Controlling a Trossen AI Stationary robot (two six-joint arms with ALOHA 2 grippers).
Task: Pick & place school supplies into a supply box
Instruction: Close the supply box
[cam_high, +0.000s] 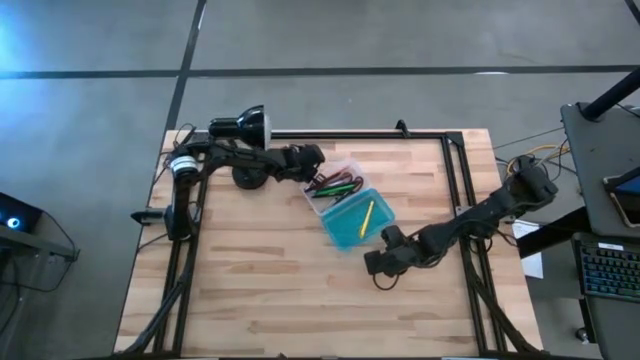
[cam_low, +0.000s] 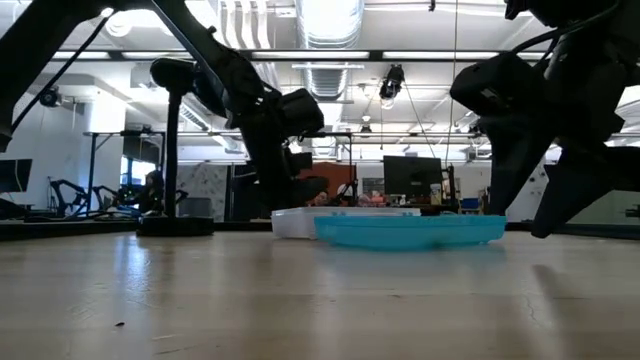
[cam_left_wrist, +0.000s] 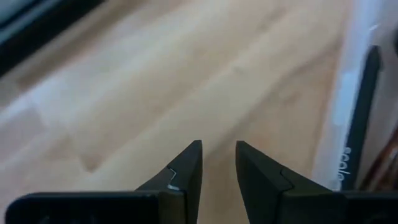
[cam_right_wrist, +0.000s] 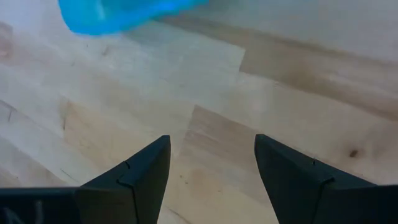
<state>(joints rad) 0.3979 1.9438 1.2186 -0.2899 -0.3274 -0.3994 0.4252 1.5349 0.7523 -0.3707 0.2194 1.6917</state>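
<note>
The supply box lies open at mid-table: its teal half (cam_high: 350, 228) holds a yellow pencil (cam_high: 367, 215), and its clear half (cam_high: 335, 185) holds red-handled scissors, a green marker and dark pens. In the low view the teal half (cam_low: 410, 230) sits in front of the clear half (cam_low: 296, 222). My left gripper (cam_high: 314, 168) hovers just beyond the clear half's far-left side, its fingers (cam_left_wrist: 219, 149) a narrow gap apart and empty; the clear wall (cam_left_wrist: 339, 118) and a dark pen (cam_left_wrist: 365, 99) show beside them. My right gripper (cam_high: 376, 264) is near the teal half's near-right corner (cam_right_wrist: 115, 15), about half open (cam_right_wrist: 211, 142) over bare wood.
A black desk lamp (cam_high: 243, 127) stands at the table's far-left part, its base (cam_high: 247, 178) close in front of my left arm. Dark frame rails (cam_high: 455, 190) run along the table's sides. Bare wood (cam_high: 270, 290) stretches over the near half of the table.
</note>
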